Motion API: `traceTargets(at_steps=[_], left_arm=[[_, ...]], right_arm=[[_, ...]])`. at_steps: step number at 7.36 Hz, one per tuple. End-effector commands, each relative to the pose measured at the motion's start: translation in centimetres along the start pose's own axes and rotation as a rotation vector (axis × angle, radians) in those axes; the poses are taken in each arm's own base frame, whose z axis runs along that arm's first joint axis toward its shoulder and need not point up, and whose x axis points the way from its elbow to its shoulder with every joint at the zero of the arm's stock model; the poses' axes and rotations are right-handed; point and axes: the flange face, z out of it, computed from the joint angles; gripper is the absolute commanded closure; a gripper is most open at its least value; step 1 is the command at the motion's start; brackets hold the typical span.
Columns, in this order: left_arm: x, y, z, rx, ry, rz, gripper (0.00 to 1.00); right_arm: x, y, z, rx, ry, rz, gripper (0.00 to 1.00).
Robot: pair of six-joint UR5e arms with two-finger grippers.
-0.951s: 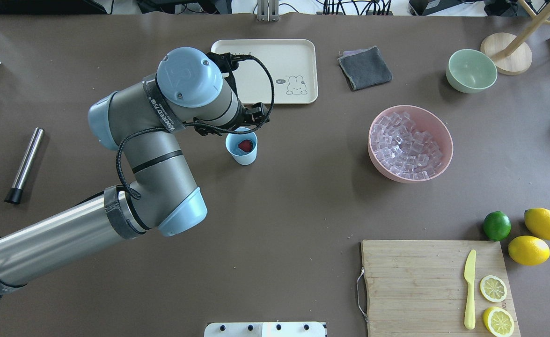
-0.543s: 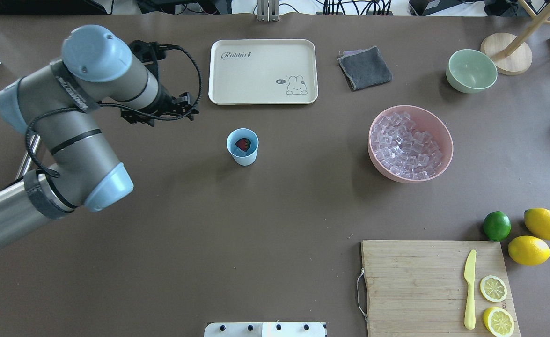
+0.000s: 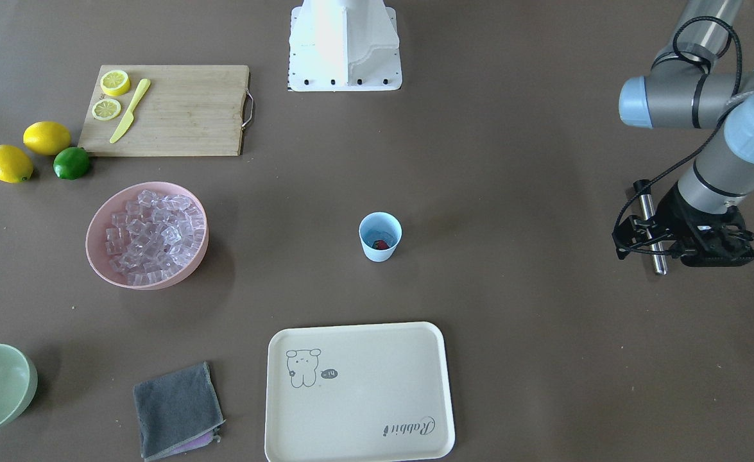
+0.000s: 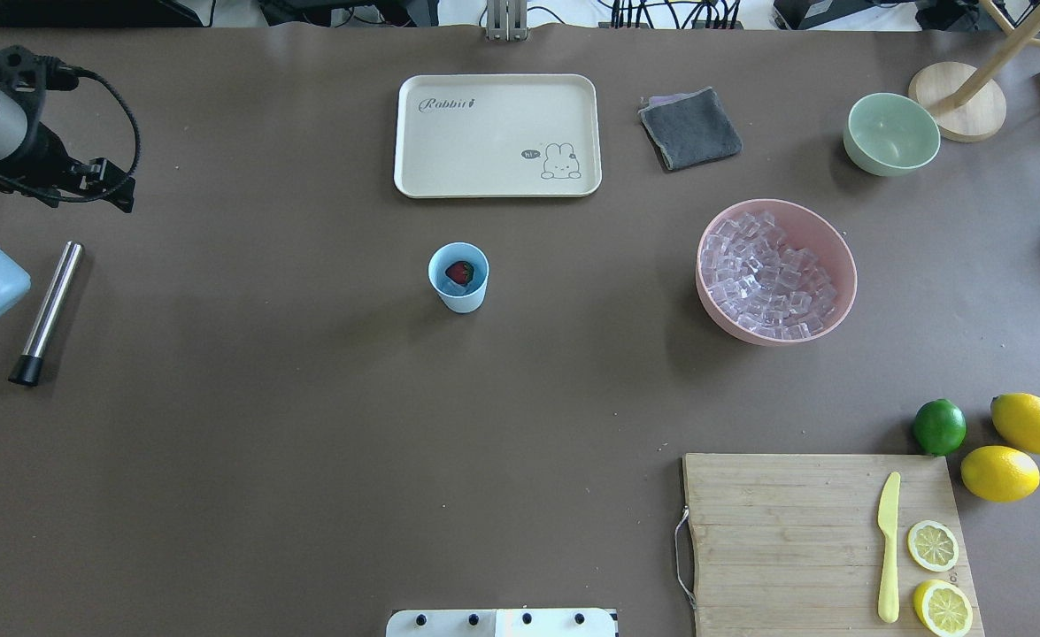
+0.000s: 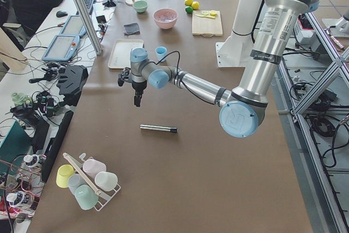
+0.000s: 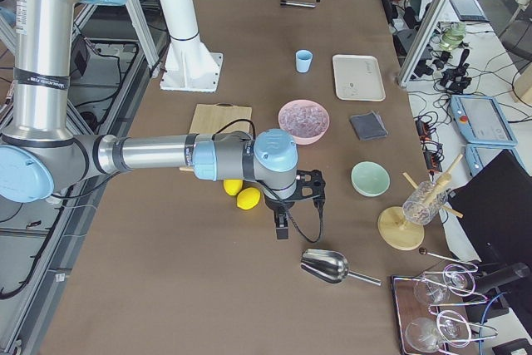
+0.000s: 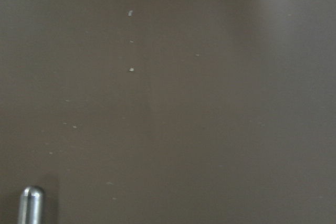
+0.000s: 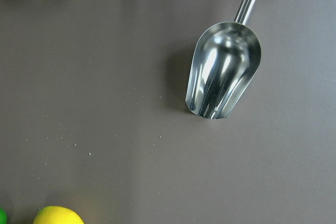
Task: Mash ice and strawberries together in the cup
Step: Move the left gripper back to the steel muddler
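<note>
The light-blue cup (image 4: 458, 296) stands mid-table with a red strawberry (image 4: 459, 272) inside it; in the front-facing view the cup (image 3: 380, 247) shows the berry (image 3: 382, 244) low down. The ice (image 4: 767, 274) lies heaped in the pink bowl (image 4: 845, 265). My left gripper (image 4: 111, 188) hangs over the table's far left, well away from the cup, above the top end of a steel rod (image 4: 49, 310); whether its fingers are open I cannot tell. My right gripper (image 6: 283, 226) appears only in the exterior right view, near a metal scoop (image 8: 223, 72); whether it is open I cannot tell.
A cream tray (image 4: 497, 133), a grey cloth (image 4: 689, 126) and a pale green bowl (image 4: 891, 133) line the far side. A cutting board (image 4: 794, 540) carries a yellow knife and lemon slices; a lime (image 4: 939, 426) and two lemons lie beside it.
My left arm has pulled back from just over the cup to the table's far left, ending above the steel rod. The strawberry stays in the cup.
</note>
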Motion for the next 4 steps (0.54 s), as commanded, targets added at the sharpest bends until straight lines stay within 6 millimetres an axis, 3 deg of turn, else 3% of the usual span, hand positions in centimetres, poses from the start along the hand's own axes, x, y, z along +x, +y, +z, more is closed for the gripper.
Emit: traceTargets(at_steps=[1, 3, 4], left_arm=[[-6.5, 0.9, 4.4, -0.006, 0.024, 0.015, 0.03], [-5.9, 1.8, 5.6, -0.027, 0.027, 0.024, 0.03], [-4.2, 2.6, 6.7, -0.049, 0.033, 0.019, 0.03]], right_arm=[[-0.1, -0.2, -0.2, 0.004, 0.0, -0.004, 0.0], [-0.1, -0.2, -0.1, 0.002, 0.0, -0.004, 0.0], [-0.1, -0.1, -0.1, 0.002, 0.0, -0.002, 0.0]])
